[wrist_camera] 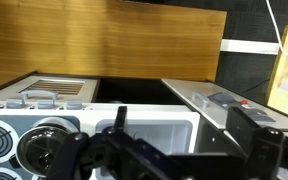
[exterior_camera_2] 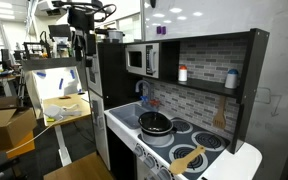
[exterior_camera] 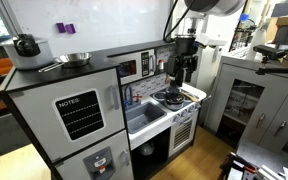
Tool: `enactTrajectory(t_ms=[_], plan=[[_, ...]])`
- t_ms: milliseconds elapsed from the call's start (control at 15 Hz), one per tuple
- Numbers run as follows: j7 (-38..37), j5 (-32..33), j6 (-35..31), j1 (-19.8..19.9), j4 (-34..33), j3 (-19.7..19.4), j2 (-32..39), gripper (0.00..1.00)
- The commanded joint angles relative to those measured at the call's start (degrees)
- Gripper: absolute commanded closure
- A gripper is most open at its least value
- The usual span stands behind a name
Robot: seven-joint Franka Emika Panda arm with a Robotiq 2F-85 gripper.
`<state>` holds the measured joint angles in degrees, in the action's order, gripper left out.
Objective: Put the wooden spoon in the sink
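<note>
Lying flat and at a slant at the front edge of the stove [exterior_camera_2: 212,141], close to the corner farthest from the sink, is the wooden spoon [exterior_camera_2: 189,158]. Nothing touches it. Just behind it, on a burner on the sink side of the stove, sits a dark pan [exterior_camera_2: 156,123]. Past the pan comes the sink [exterior_camera: 144,118], a grey basin set in the white counter between the stove and the tall fridge [exterior_camera: 64,115]. A faucet [exterior_camera_2: 141,90] stands at the basin's back edge, and a microwave [exterior_camera_2: 139,60] sits on the shelf above it. The gripper [exterior_camera: 184,72] hangs high by the front edge of the stove, pointing down and well apart from the spoon. In the wrist view its dark fingers [wrist_camera: 119,118] stand spread, with the basin showing between them, and they hold nothing. Farther off, on top of the fridge, a metal frying pan [exterior_camera: 76,58] lies near the front edge and a grey pot [exterior_camera: 26,45] stands toward the far corner.
</note>
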<state>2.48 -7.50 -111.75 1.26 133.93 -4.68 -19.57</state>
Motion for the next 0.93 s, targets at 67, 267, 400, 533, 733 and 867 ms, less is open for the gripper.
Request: enactTrajectory(t_ms=[67, 267, 400, 533, 733, 867], plan=[[2.15, 2.14, -4.15, 2.22, 2.16, -1.57, 0.94, 0.0], [3.73, 3.83, -6.49, 4.12, 3.63, -3.73, 2.25, 0.0], [4.07, 4.57, -7.93, 5.48, 3.87, -5.17, 3.92, 0.0], [3.11, 4.54, -7.72, 6.41, 3.13, -6.01, 5.61, 0.0], [3.53, 4.05, -7.51, 6.44, 3.86, -6.14, 5.23, 0.0], [3.44, 4.06, -7.51, 6.4, 3.74, -6.0, 5.22, 0.0]])
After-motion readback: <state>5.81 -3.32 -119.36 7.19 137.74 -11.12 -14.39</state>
